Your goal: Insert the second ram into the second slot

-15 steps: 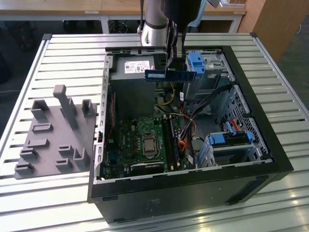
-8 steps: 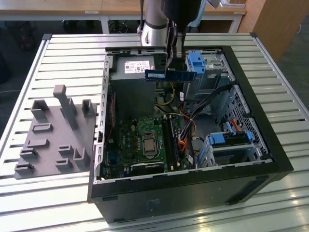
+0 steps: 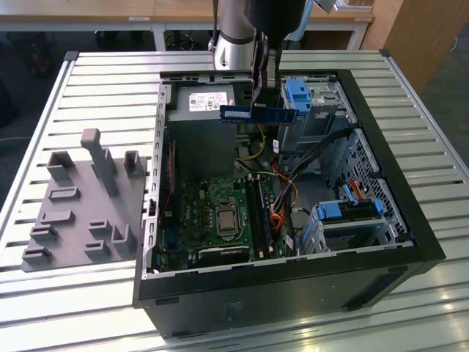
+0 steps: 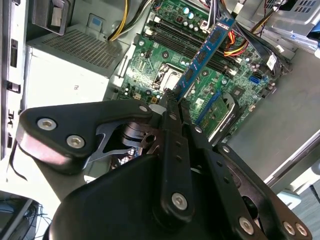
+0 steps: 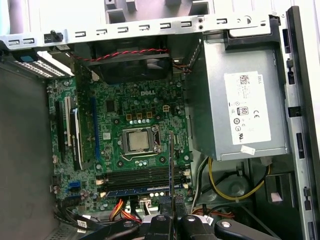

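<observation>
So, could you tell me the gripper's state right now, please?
The gripper is shut on the ram stick, above the motherboard.

- This is looking like a robotics lab or test workshop.
- A silver-and-black industrial robot arm (image 3: 236,33) is hanging over the work surface.
- A wide table of ribbed aluminium slats (image 3: 88,81) is serving as the bench.
- A black desktop computer case (image 3: 410,227) is lying open on it, baring its green motherboard (image 5: 135,100).
- A grey plastic fixture plate with upright blocks (image 3: 80,213) is sitting beside the case.
- Wooden-topped desks with white legs (image 3: 88,9) are standing behind the table.
</observation>
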Tool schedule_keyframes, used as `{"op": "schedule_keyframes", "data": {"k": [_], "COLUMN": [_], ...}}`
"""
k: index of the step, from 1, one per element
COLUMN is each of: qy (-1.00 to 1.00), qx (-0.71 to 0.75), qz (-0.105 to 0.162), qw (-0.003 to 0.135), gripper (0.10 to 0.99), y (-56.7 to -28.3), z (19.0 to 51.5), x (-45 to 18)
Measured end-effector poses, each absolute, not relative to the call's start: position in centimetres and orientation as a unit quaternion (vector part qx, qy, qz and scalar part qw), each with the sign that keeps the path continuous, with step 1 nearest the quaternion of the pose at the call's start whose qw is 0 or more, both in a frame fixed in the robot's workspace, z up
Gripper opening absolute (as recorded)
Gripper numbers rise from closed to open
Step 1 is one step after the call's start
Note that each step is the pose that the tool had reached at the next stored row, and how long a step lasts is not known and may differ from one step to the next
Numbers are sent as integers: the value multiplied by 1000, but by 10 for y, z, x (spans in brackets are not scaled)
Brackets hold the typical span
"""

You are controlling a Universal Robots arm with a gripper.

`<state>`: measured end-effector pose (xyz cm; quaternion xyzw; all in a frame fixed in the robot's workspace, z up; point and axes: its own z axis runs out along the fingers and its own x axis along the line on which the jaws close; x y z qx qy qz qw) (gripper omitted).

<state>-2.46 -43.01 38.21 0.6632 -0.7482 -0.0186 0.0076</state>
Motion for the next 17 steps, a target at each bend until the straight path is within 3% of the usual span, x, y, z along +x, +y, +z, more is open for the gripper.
{"op": "schedule_keyframes", "data": {"k": [17], "qy": [-757], "qx": [653], "qz": [-19], "qw": [7], "gripper": [137], "y": [-430], "z": [382], "x": [-25]}}
